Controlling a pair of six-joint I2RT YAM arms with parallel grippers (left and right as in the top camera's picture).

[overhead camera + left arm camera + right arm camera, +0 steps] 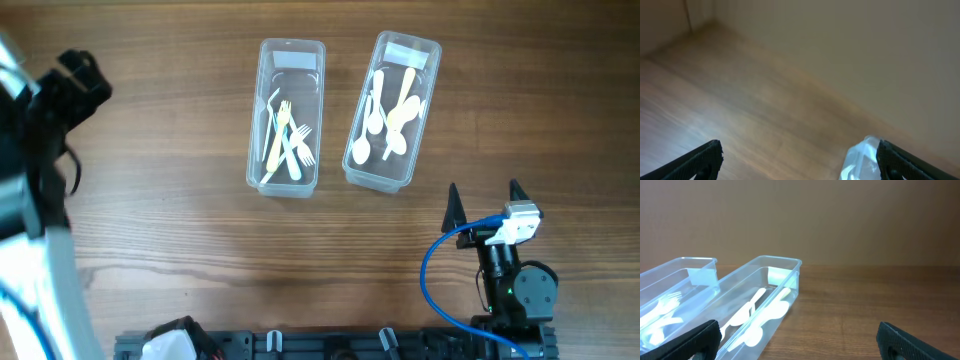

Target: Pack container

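We see the left pincer (800,162) and right pincer (484,203) both spread apart. Pale labels (293,60) on the fork container (290,190) and spoon container (380,182) are too small to read.

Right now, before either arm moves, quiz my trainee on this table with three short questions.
1. True or false: the fork container touches the spoon container.
2. The right gripper is: A) shut on a spoon, B) open and empty, C) inside a container.
3. Fill in: the container nearer the right gripper holds ____.
Key: 1 false; 2 B; 3 spoons.
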